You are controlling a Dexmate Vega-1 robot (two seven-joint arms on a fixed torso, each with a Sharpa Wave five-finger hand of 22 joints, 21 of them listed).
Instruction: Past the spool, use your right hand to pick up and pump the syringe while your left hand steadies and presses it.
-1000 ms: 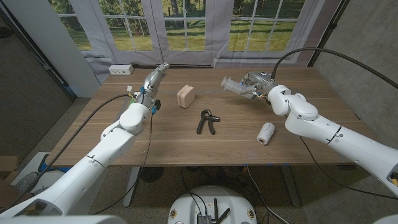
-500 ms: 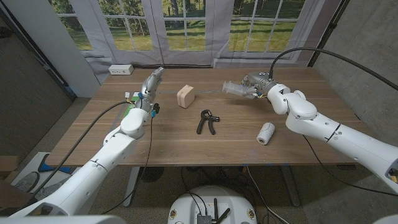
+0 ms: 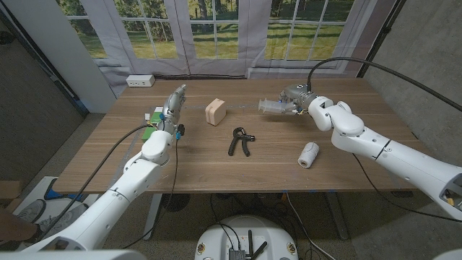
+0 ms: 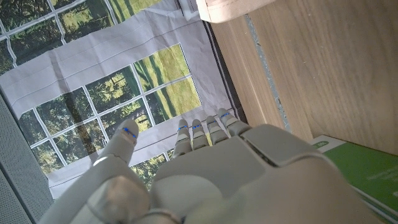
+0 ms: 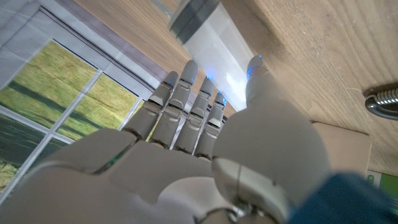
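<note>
Clear plastic syringe [image 3: 272,107], gripped in our right hand [image 3: 294,99] beyond the spool [image 3: 308,154], lies level with its long axis pointing towards our left hand [image 3: 174,102], which waits open, well apart.

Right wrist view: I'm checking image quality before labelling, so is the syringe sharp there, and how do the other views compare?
In the right wrist view the syringe is soft and washed out by glare, with the right hand blurred up close. In the head view the syringe is small but clear under even daylight. In the left wrist view the left hand is soft, the window bright.
</note>
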